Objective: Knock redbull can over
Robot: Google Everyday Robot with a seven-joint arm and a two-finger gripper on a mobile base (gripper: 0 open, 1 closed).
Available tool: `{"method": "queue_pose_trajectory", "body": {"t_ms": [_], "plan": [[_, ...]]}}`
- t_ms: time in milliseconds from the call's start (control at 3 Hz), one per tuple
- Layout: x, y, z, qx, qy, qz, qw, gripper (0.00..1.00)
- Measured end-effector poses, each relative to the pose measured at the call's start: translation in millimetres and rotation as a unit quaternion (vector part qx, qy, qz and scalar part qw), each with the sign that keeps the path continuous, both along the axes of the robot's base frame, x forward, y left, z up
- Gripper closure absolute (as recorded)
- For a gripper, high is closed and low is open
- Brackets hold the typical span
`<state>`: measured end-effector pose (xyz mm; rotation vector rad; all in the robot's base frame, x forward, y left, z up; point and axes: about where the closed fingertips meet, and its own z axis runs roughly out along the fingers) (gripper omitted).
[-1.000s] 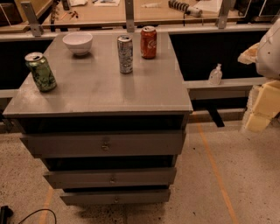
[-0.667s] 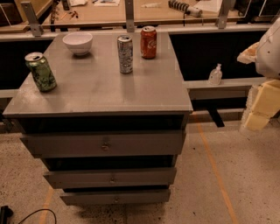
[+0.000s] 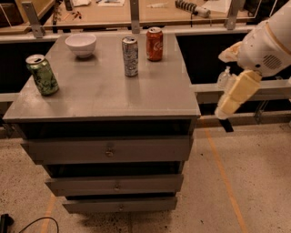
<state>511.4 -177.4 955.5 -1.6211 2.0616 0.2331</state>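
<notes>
The redbull can [image 3: 130, 56] stands upright on the grey cabinet top [image 3: 104, 95], near the back and right of the middle. It is slim, silver-grey with a mottled bluish pattern. A red-orange soda can [image 3: 154, 43] stands just behind and to its right. My gripper [image 3: 231, 101] hangs from the white arm [image 3: 268, 43] off the cabinet's right side, above the level of the top and well to the right of the redbull can. It touches nothing.
A green can [image 3: 42, 74] stands at the left edge of the top and a white bowl [image 3: 81, 44] at the back left. The cabinet has several drawers [image 3: 109, 150]. A wooden workbench [image 3: 150, 11] runs behind, and a rail [image 3: 245, 88] holding a small bottle [image 3: 223, 77] is to the right.
My arm and gripper have moved left and slightly up, closer to the cabinet's right side. The cans and the bowl have not moved.
</notes>
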Motion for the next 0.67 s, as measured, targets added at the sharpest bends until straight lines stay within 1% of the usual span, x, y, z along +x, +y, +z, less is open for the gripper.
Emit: {"method": "queue_pose_trajectory", "body": {"t_ms": [333, 667], "plan": [[45, 32, -18, 0.115, -0.013, 0.022, 0.9930, 0.00], [79, 62, -25, 0.188, -0.051, 0.033, 0.9803, 0.00]]}}
